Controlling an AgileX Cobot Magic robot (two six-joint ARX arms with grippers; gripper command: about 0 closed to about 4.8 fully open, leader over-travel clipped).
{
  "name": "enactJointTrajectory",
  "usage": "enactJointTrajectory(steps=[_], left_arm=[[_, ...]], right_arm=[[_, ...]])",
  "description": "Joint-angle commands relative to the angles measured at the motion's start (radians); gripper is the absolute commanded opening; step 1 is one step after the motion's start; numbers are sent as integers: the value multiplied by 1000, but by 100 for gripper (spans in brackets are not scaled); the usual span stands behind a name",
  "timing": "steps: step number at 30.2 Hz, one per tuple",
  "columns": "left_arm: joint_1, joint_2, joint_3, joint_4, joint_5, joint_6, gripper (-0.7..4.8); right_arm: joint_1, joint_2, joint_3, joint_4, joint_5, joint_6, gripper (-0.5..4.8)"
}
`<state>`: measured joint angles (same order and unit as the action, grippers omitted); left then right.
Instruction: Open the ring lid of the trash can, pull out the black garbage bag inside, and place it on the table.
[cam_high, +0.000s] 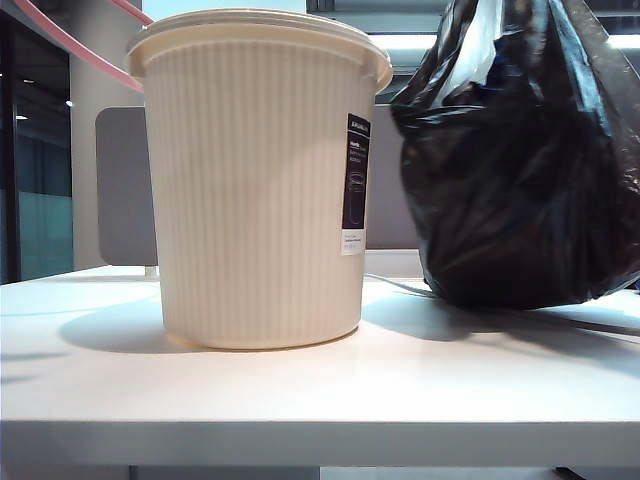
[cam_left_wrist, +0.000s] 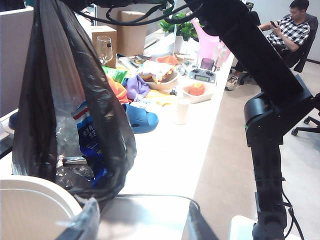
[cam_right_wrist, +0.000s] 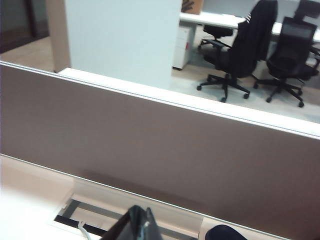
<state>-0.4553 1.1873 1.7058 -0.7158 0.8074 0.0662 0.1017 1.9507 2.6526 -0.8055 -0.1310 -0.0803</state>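
Glossy black arm (cam_left_wrist: 272, 115) segments, black cables, dark gripper (cam_right_wrist: 138, 225) fingers

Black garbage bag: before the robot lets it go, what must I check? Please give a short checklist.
1. black garbage bag fully out of the trash can: ok.
2. Bag's bottom resting on the table: cannot tell.
3. right end effector shut on the bag's top: ok.
4. left end effector open: ok.
5. ring lid off the can's rim: not ok.

Grey partition (cam_right_wrist: 160, 150), black office chairs (cam_right_wrist: 240, 50), cluttered side desk (cam_left_wrist: 170, 115).
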Motion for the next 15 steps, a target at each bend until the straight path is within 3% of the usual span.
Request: enactJointTrajectory(steps=[1,15], left_arm=[[0,-3,0,1,1,9,224],[0,-3,-1,-31,1,13,224]], right_arm=[[-16,4,7,25,2,-3,-5],[-50,18,-119,-7,-2,-3,-5]])
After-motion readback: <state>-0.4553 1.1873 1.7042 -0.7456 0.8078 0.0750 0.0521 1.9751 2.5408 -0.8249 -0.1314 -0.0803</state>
